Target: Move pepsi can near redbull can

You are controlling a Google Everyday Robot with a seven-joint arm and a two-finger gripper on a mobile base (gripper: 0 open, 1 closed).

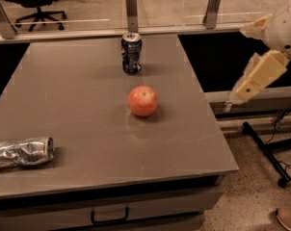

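The tool (254, 78) is the hardest thing to read. It is a pale cream, blocky piece hanging at an angle off the right side of the bench (78, 95), below a rounded white arm section that the right edge cuts off. It is out over the floor, well apart from everything on the bench, and holds nothing. It is fully open.

The redbull can (21, 151) lies on its side near the front left corner of the bench, and its left end runs up to the edge of the view. Its silver body is crumpled and wrinkled like foil, and its round end faces right.

The pepsi can (131, 53) stands upright near the far edge of the bench, a little right of centre. It is a smooth dark blue cylinder with white markings that are too small to read, and it has a silver top. It is well apart from the redbull can.

Between the two cans, but nearer the pepsi can, sits a round apple (142, 100) with glossy red-orange skin.

The bench top is flat, matte grey-brown and faintly scuffed. Below its front edge is a drawer with a dark looped handle (110, 218), partly cut off at the bottom.

Behind the bench, metal posts (131, 4) rise from a rail. A black office chair (37, 4) is partly cropped at the top left.
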